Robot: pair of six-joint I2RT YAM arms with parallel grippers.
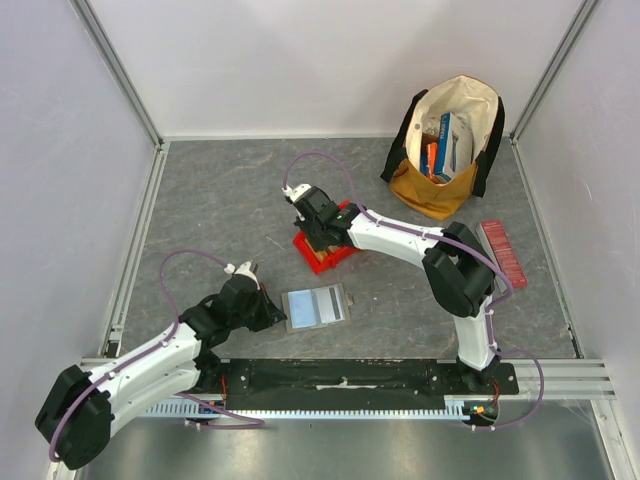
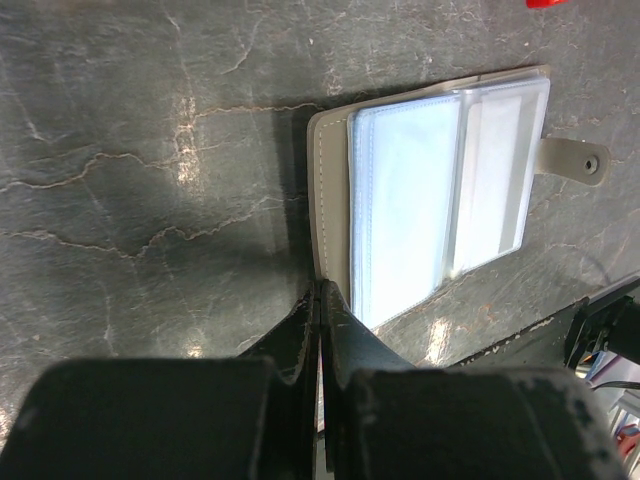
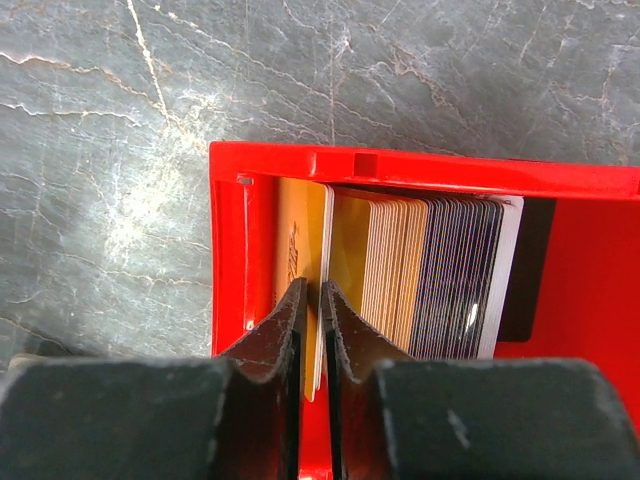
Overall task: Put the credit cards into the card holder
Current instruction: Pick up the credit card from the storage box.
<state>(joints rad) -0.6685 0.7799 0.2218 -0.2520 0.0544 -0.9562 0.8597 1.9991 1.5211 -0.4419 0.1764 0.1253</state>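
Observation:
The card holder (image 1: 317,306) lies open on the table, its clear sleeve pockets up; it also shows in the left wrist view (image 2: 440,190). My left gripper (image 1: 268,308) is shut, with its tips (image 2: 321,290) on the near corner of the holder's grey cover. The credit cards (image 3: 430,262) stand on edge in a stack inside the red bin (image 3: 570,280), tan at the left, dark ones at the right. My right gripper (image 3: 310,292) reaches down into the bin (image 1: 340,255) and is shut on one tan card (image 3: 300,240) at the stack's left end.
An open cloth bag (image 1: 450,140) with colourful boxes stands at the back right. A long red ribbed box (image 1: 502,252) lies right of the right arm. White walls close in the table on three sides.

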